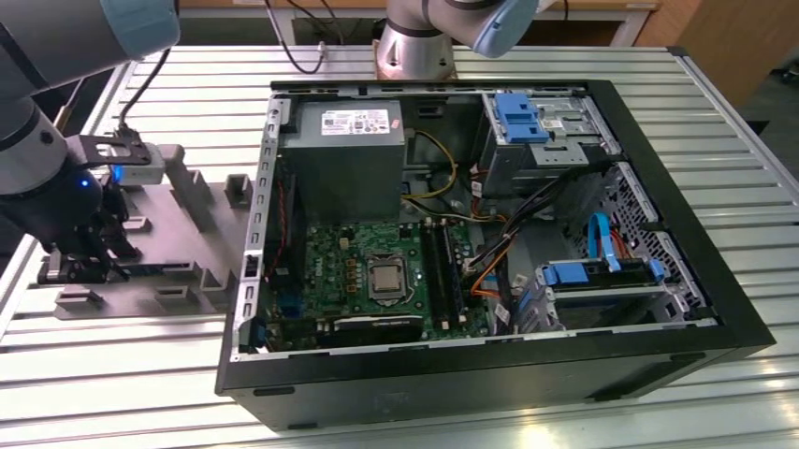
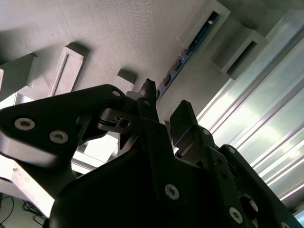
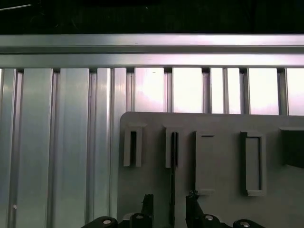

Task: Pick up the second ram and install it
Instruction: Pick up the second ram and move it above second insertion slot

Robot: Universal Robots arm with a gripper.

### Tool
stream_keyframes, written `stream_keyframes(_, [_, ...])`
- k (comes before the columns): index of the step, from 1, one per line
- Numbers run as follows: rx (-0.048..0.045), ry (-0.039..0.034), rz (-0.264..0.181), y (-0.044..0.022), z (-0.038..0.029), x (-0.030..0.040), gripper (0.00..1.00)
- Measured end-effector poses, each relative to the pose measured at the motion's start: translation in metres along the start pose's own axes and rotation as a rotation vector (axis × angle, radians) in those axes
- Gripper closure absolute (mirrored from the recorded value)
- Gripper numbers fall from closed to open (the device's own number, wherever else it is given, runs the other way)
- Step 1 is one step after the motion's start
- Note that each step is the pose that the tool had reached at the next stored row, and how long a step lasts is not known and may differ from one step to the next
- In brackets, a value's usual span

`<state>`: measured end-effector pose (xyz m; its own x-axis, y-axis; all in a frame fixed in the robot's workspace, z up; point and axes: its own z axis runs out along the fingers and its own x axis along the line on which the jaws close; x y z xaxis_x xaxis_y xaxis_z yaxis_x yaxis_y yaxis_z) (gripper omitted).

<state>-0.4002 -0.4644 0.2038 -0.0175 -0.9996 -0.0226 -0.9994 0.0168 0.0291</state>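
Closest to the wrist cameras, the gripper (image 3: 170, 206) is seen released: its two black fingertips (image 3: 147, 203) are spread and nothing is clamped. Between the jaws, with a gap on either side, the second ram (image 3: 173, 156) is found. It is a thin dark stick stood on edge in a narrow slot of the grey fixture block (image 3: 218, 124). In the second wrist view its bluish edge is seen running away from the fingers between upright posts (image 2: 240, 47) of that block.

In the exterior view the gripper hangs over the fixture at the exterior view's left, well apart from the open computer case (image 1: 500, 379). Inside the case the motherboard (image 1: 362, 271) and its long black memory slots (image 1: 440, 271) lie exposed. Block and case are both carried on a slatted metal table (image 1: 125, 374).

The stick is judged to be light, stiff and thin, but brittle under bending, with smooth faces that could slip in a loose pinch. It would best be taken across its two flat faces near the middle of its length, on the upper part that stands clear of the slot. The contact edge should be left untouched. A firm but moderate squeeze is called for, and the stick should be held square so that it cannot twist.
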Motion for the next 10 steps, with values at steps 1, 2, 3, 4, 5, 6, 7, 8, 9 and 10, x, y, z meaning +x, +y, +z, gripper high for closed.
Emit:
stream_keyframes(1, [-0.0001, 0.0001, 0.000, 0.0001, 0.0015, 0.0000, 0.60])
stream_keyframes(2, [-0.0001, 0.0001, 0.000, 0.0002, 0.0025, 0.0000, 0.60])
stream_keyframes(3, [-0.0001, 0.0002, 0.000, 0.0003, 0.0027, 0.0001, 0.60])
stream_keyframes(4, [-0.0001, 0.0003, 0.000, 0.0003, 0.0027, 0.0001, 0.60])
stream_keyframes(5, [-0.0001, 0.0004, 0.000, 0.0003, 0.0027, 0.0001, 0.60])
stream_keyframes(6, [0.0000, 0.0002, 0.000, 0.0002, 0.0029, 0.0000, 0.60])
stream_keyframes(7, [0.0000, 0.0002, 0.000, 0.0002, 0.0029, 0.0000, 0.60])
stream_keyframes(8, [0.0000, 0.0002, 0.000, 0.0002, 0.0029, 0.0000, 0.60])
stream_keyframes(9, [0.0000, 0.0002, 0.000, 0.0002, 0.0029, 0.0000, 0.60])
stream_keyframes(10, [0.0000, 0.0003, 0.000, 0.0002, 0.0029, 0.0000, 0.60])
